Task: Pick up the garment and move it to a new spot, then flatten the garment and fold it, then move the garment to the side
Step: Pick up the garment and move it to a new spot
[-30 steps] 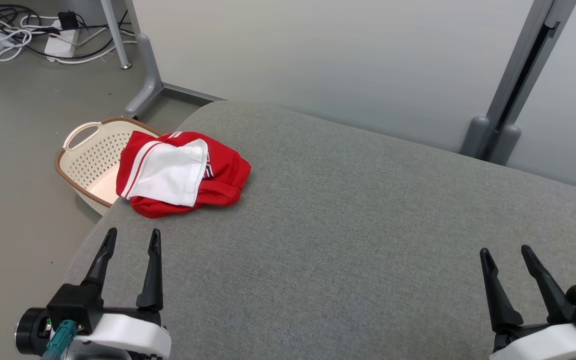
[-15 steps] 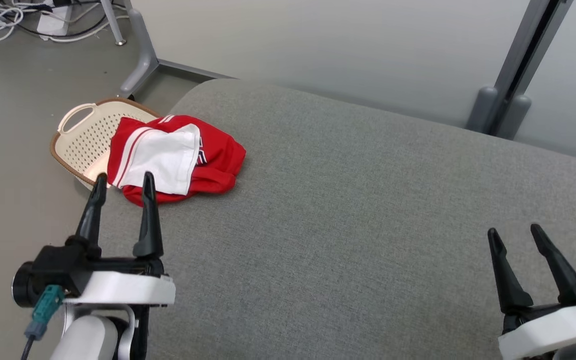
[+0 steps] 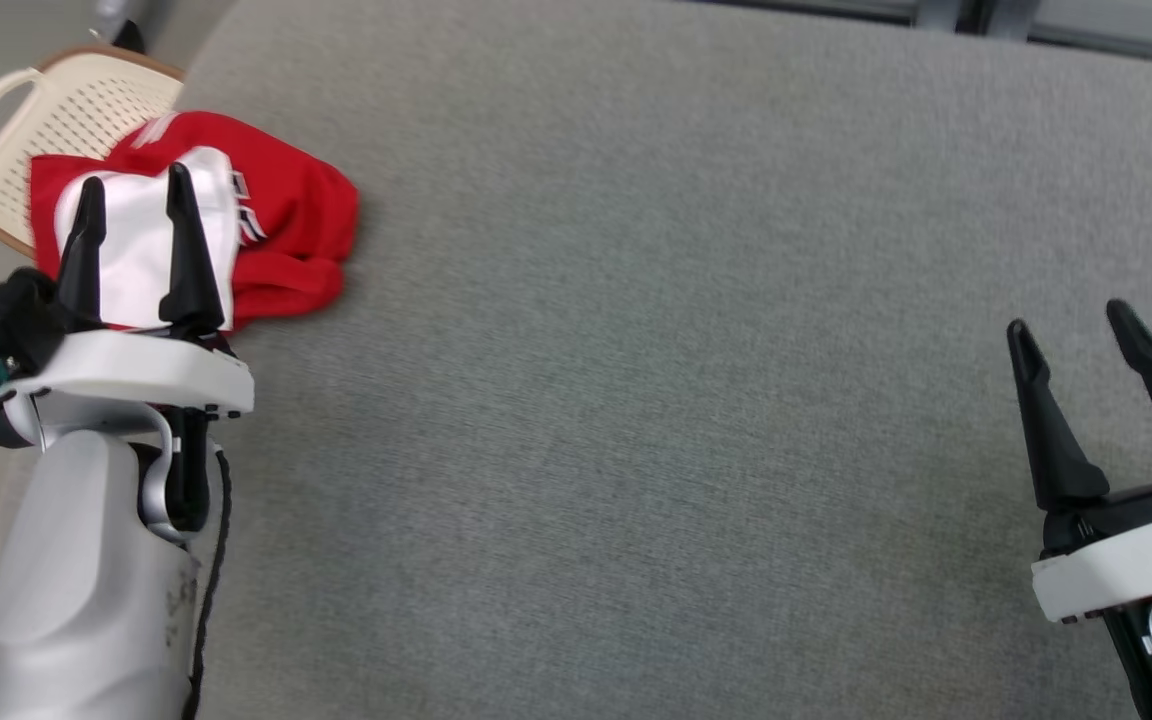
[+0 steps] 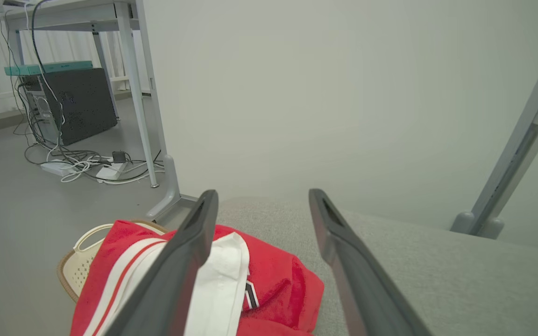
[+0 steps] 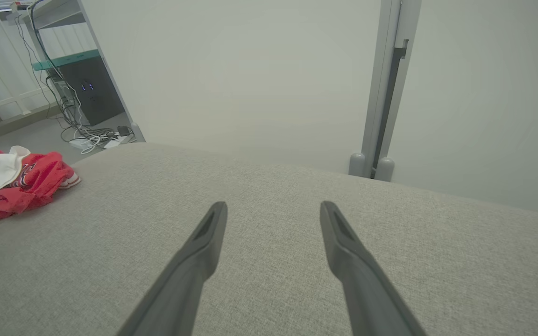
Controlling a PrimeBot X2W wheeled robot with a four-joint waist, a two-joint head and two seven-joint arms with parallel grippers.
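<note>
The garment (image 3: 291, 205) is a crumpled red jersey with a white sleeve on top and a bit of black lettering showing. It lies at the far left corner of the grey cushioned surface (image 3: 636, 300). My left gripper (image 3: 134, 180) is open, its fingers hovering over the white sleeve with nothing between them. In the left wrist view the garment (image 4: 278, 284) lies below and left of the open left gripper (image 4: 263, 193). My right gripper (image 3: 1066, 317) stands open over bare cushion at the right, far from the garment (image 5: 26, 182). The right wrist view shows the right gripper (image 5: 273, 205) empty.
A cream perforated basket (image 3: 46, 100) sits on the floor just past the surface's left corner, partly under the garment's edge; its rim is the basket (image 4: 70, 275) in the left wrist view. A desk leg (image 4: 133, 88), cables and a computer case stand beyond. A grey wall post (image 5: 383, 88) rises behind.
The head camera has tilted down, shifting the whole picture. My left gripper has advanced from the near edge to above the garment's white sleeve, still open. The right gripper stays open.
</note>
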